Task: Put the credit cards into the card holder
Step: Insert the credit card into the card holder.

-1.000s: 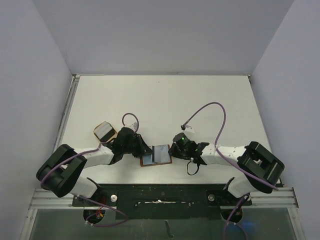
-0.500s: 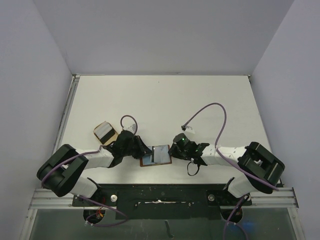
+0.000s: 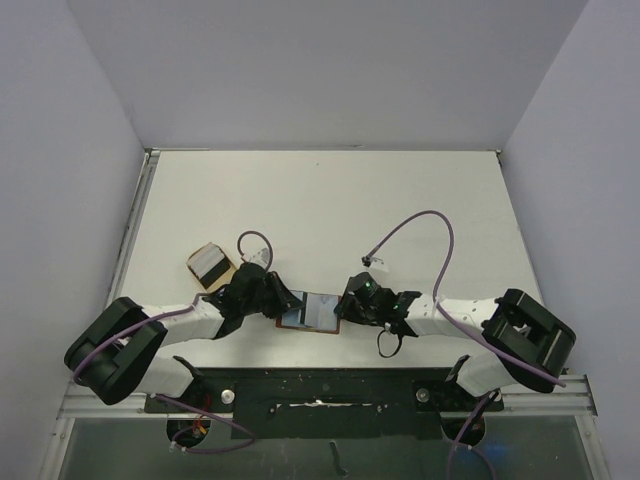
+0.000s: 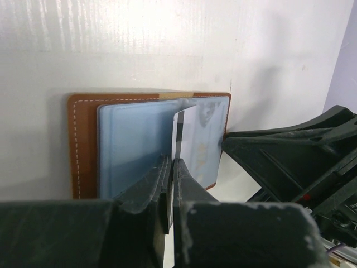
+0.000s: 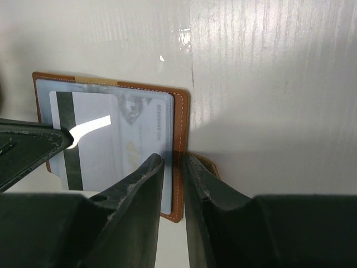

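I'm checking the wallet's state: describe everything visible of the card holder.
The card holder lies open and flat on the table, brown leather with pale stitching round its rim, pale blue inside. A dark-striped card, pinched by the left claw, lies over its inner face; the right claw straddles one side edge.

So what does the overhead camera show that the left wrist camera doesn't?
Only the overhead view shows the whole left arm and right arm, plus a tan dish holding something pale, on the left arm's side of the wallet. Only the left wrist view shows up close the left hand shut on a card with a dark stripe, over the wallet's blue lining, and white stitching on the leather. Both show the open wallet on the white table, with the right hand at its opposite edge.
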